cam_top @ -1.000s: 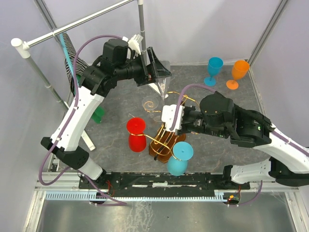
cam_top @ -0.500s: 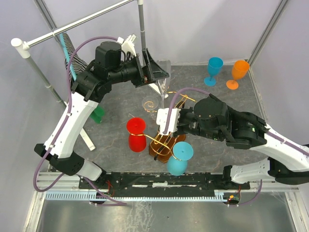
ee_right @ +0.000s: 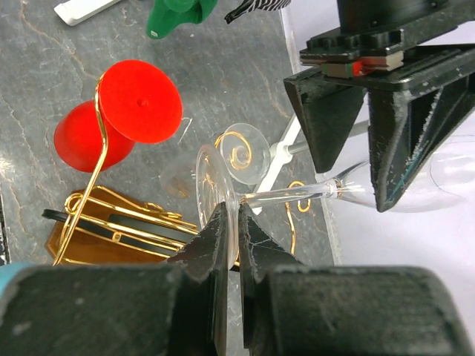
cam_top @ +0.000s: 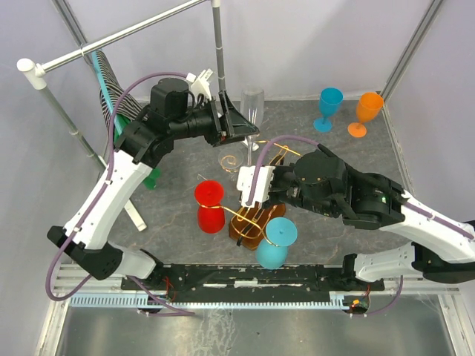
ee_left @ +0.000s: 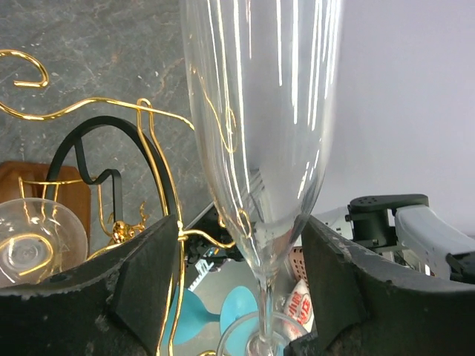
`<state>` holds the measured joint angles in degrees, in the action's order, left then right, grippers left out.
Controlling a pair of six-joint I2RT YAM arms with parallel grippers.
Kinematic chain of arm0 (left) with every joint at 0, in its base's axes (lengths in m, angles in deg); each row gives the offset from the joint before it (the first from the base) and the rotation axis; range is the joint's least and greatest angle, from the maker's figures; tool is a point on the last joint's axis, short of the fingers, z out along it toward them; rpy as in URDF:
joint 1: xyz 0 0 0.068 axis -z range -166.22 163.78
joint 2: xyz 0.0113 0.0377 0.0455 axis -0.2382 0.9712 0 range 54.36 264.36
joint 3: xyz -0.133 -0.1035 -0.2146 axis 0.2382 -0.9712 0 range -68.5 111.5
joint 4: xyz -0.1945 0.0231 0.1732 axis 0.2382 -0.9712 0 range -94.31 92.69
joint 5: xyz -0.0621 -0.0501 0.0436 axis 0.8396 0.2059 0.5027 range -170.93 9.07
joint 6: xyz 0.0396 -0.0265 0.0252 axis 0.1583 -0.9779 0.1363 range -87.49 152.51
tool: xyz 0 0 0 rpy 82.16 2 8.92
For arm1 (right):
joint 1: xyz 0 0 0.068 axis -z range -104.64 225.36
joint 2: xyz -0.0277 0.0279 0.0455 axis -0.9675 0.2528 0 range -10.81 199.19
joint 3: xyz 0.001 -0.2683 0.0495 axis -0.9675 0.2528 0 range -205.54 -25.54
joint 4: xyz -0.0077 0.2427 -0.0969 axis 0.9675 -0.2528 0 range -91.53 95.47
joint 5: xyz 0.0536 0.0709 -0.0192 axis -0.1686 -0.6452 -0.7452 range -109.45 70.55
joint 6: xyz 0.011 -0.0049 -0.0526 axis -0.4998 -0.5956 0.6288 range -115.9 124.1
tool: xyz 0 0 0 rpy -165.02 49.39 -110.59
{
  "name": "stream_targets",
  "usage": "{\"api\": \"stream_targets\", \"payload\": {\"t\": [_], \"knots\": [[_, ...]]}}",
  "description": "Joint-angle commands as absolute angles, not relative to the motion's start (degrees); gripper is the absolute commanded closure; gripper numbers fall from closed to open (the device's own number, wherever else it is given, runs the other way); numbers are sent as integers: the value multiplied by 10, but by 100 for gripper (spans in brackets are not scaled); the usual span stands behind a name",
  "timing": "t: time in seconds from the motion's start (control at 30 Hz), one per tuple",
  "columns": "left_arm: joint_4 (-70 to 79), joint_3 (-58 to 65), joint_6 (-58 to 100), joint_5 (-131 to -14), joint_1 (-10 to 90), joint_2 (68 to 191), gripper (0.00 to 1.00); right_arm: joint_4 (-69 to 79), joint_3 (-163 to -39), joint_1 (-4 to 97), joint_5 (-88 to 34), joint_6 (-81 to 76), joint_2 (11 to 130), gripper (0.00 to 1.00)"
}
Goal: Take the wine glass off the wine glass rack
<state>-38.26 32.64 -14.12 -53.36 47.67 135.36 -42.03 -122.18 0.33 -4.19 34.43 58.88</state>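
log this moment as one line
left gripper: open around clear wine glass bowl | right gripper: shut on its foot | foot beside wine glass rack scroll arm

**Colours round the rack**

Wine glass rack (cam_top: 249,222): gold wire, brown wood base. Wine glass (cam_top: 253,110) behind it: clear. Red cup (cam_top: 210,206) at its left, teal cup (cam_top: 276,241) in front. Far right behind rack: blue cup (cam_top: 328,107), orange cup (cam_top: 366,113). Table (cam_top: 185,167): dk grey, marbled. Far left: blk/wht striped cloth (cam_top: 122,100).
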Motion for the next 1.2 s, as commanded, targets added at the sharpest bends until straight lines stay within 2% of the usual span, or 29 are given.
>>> {"api": "stream_targets", "payload": {"t": [0.0, 0.5, 0.6, 0.83, 1.1, 1.17], "knots": [[-327, 306, -169, -484, 479, 1317, 27, -367, -1229, -1, -17, 368, 581, 99], [-328, 278, -150, -425, 488, 1298, 32, -331, -1217, -1, 9, 380, 594, 99], [-328, 277, -145, -422, 488, 1297, 38, -327, -1217, -1, 12, 377, 597, 99], [-312, 274, -144, -411, 489, 1290, 70, -322, -1213, -1, 22, 370, 597, 99], [-313, 267, -145, -408, 490, 1288, 92, -317, -1209, -1, 23, 363, 594, 99], [-308, 266, -146, -407, 491, 1287, 95, -315, -1207, -1, 22, 361, 594, 99]]}}
